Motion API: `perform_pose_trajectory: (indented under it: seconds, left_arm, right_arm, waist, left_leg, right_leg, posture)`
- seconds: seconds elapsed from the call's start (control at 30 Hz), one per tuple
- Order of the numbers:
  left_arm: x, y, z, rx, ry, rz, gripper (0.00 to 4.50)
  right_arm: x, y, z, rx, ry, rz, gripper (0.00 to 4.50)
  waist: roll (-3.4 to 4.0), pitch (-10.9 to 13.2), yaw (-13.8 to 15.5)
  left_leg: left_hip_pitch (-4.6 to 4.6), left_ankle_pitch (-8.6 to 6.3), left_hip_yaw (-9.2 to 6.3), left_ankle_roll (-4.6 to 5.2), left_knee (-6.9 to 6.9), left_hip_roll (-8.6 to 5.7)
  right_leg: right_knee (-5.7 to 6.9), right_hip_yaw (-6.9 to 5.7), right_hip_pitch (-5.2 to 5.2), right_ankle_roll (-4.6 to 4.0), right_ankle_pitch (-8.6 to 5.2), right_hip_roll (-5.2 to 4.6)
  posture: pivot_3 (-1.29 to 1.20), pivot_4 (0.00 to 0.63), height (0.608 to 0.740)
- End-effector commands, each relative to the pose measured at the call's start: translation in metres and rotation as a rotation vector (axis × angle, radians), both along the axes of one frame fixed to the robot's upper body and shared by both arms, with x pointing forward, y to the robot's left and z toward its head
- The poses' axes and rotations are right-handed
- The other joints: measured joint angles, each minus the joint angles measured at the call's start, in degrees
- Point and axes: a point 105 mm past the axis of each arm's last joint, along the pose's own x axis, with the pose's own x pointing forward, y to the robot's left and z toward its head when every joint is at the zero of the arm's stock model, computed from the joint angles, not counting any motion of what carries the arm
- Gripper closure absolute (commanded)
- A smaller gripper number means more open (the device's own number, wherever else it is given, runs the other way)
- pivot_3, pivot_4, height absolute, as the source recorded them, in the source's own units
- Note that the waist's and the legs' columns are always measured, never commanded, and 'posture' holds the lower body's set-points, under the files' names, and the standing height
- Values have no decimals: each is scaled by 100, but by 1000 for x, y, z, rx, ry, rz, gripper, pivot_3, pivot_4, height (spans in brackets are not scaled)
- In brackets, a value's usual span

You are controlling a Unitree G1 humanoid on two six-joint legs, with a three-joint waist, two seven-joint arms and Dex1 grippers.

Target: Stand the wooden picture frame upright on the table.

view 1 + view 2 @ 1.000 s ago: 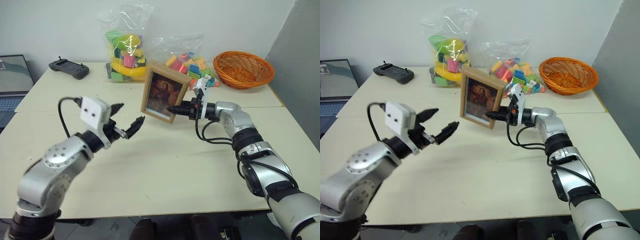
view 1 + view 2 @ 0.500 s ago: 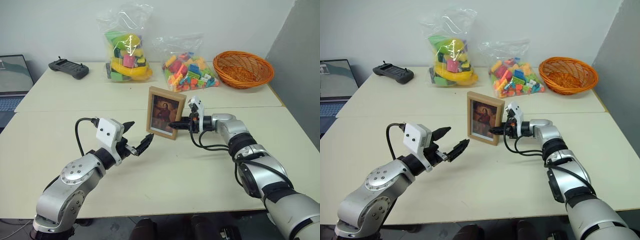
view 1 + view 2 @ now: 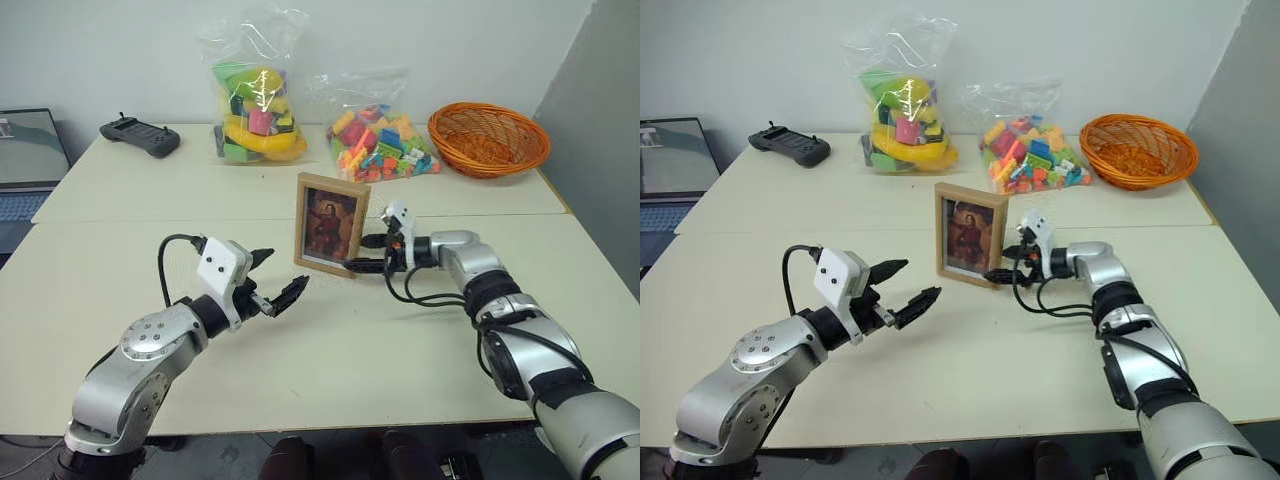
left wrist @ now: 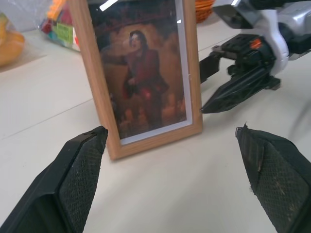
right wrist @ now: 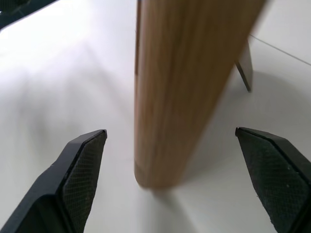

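Right arm: reaches in from the lower right of the left eye view, forearm bent toward centre, its right gripper (image 3: 365, 254) pointing leftward at the frame's edge.
Right gripper state: fingers spread wide, one pad (image 5: 80, 177) on each side of the frame's narrow wooden edge, not pressing it.
Left arm: comes up from the lower left, elbow low, left gripper (image 3: 276, 282) raised above the counter (image 3: 330, 350) and aimed toward the frame.
Left gripper state: fingers parted, holding nothing, well short of the frame.
Wooden picture frame (image 3: 331, 223): stands upright on the counter at picture centre, portrait face toward the camera, its stand (image 5: 244, 68) propped behind.
Frame and grippers: just beside the right gripper, its side edge between the open fingers; apart from the left gripper, which sits lower left of it.
Background: two bags of toys (image 3: 252, 95), an orange basket (image 3: 488, 138), a controller (image 3: 139, 136) along the upper part.
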Motion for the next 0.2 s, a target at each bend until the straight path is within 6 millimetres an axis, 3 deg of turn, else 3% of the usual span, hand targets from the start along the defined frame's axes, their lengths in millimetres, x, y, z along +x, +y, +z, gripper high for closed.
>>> perform_pose_trajectory:
  seconds: [0.03, 0.2]
  left_arm:
    - [10, 30, 26, 9, -3, 12, 0]
    - [13, 56, 47, 4, 98, -79, 0]
  right_arm:
    - [-6, -31, 33, -62, -210, -12, 61]
    - [-45, -33, 71, 1, -253, 29, 61]
  waist:
    - [0, 0, 30]
    - [7, 4, -27]
  left_leg:
    - [0, 0, 1, 0, 0, 0]
    - [1, -1, -9, 1, -4, 5]
  right_leg:
    - [-2, 0, 0, 0, 0, 0]
    - [1, -3, -5, 1, -1, 9]
  posture:
    - [0, 150, 740]
    - [0, 150, 740]
